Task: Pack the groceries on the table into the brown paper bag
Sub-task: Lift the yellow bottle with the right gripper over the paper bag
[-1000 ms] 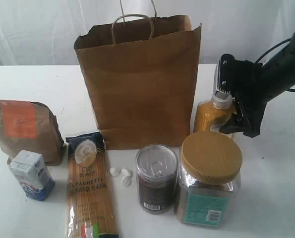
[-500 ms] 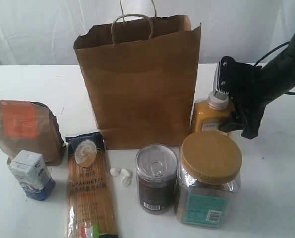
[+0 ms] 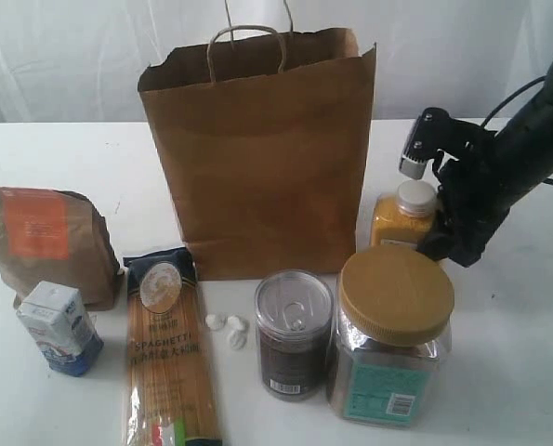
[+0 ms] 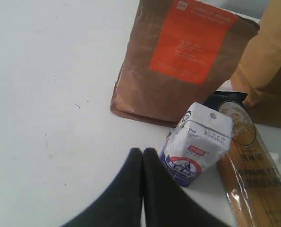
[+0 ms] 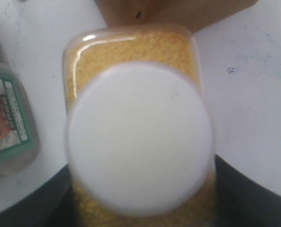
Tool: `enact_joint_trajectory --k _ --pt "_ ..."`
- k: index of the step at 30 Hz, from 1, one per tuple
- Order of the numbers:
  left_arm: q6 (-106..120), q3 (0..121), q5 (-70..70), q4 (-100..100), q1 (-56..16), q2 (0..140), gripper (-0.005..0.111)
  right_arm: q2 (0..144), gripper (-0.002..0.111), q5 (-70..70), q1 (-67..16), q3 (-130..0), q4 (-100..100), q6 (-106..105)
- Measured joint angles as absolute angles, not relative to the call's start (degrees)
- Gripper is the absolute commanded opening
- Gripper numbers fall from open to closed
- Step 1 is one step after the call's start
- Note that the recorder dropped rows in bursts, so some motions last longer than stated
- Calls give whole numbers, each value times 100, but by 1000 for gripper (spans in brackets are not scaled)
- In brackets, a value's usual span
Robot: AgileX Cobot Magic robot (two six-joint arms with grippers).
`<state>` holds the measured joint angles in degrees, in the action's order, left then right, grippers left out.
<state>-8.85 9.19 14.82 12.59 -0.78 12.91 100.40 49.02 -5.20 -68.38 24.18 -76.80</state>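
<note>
The brown paper bag (image 3: 262, 153) stands upright at the middle back of the table (image 3: 518, 334). To its right is the yellow spice bottle (image 3: 401, 223), upright, with its white cap (image 5: 139, 137) close under the right wrist camera. My right gripper (image 3: 431, 206) is closed on the bottle, one finger (image 5: 253, 194) on each side of its body. In front stand two clear jars (image 3: 295, 334) (image 3: 394, 334). At the left are the brown pouch (image 3: 44, 237), the blue-white carton (image 3: 60, 327) and the spaghetti packet (image 3: 169, 358). My left gripper (image 4: 143, 151) is shut and empty beside the carton (image 4: 197, 142).
Three small white pieces (image 3: 227, 327) lie between the spaghetti and the silver-lidded jar. The big jar's teal label (image 5: 8, 123) sits close beside the bottle. A white curtain hangs behind the table. The left arm does not show in the exterior view.
The spice bottle was tilted against my right gripper's finger and now stands upright, slightly lower. The gripper has turned and shifted a little right; its wrist camera now sits clear above the cap.
</note>
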Motion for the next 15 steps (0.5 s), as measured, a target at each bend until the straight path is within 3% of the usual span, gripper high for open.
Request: enact_joint_trajectory --k 5,15 --pt "-885 919 1482 1259 -78 1291 0 10032 0 4902 -448 -6838 2331 -7048" --pt "-885 919 1471 1259 -78 1291 0 9921 0 4876 204 -6838 2475 -6451"
